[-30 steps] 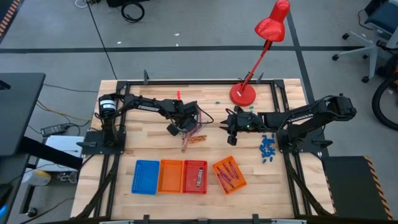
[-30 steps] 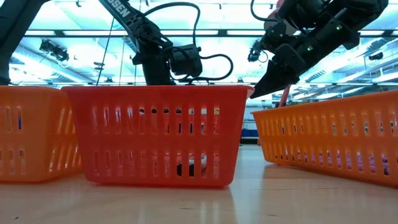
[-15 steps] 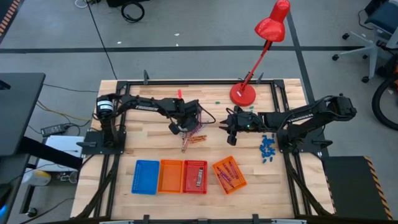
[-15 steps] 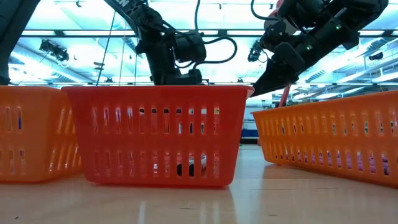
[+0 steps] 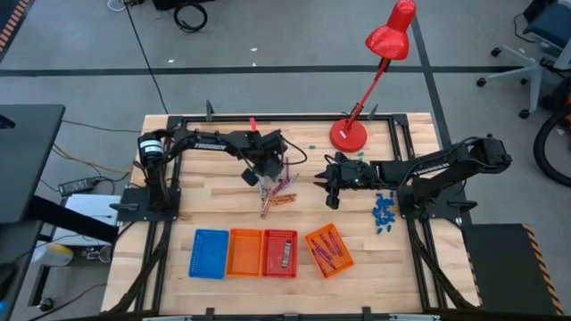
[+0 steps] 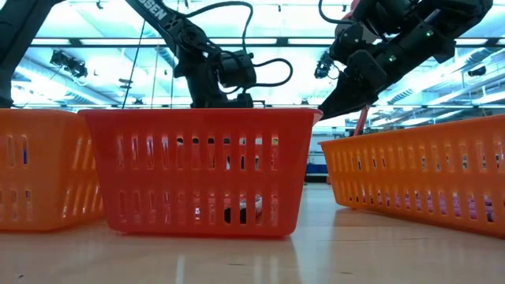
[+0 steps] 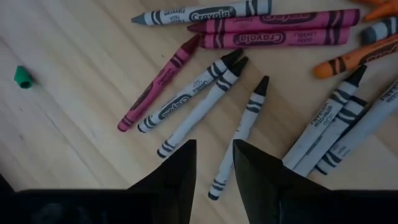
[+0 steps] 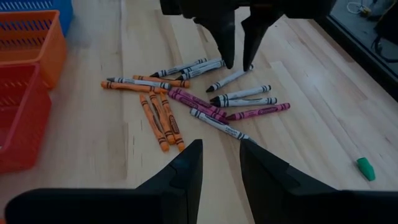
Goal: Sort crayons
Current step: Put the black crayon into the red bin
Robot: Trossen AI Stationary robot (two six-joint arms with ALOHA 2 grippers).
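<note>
Table (image 5: 192, 201): I see four baskets along the near edge. The skewed orange basket (image 5: 329, 251) on the right holds sorted crayons. Left gripper (image 5: 264, 176): above the loose crayons (image 5: 278, 196) at mid-table, fingers (image 7: 171, 174) slightly parted, gripping nothing. Right gripper (image 5: 326, 181): just right of the pile, fingers (image 8: 184, 173) likewise apart and empty. Green bit (image 7: 22, 77): lying apart from the pile.

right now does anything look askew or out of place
One orange basket sits skewed, apart from the straight row of blue, orange and red baskets. Unsorted crayons lie loose mid-table, and a green bit lies stray beside them.
</note>
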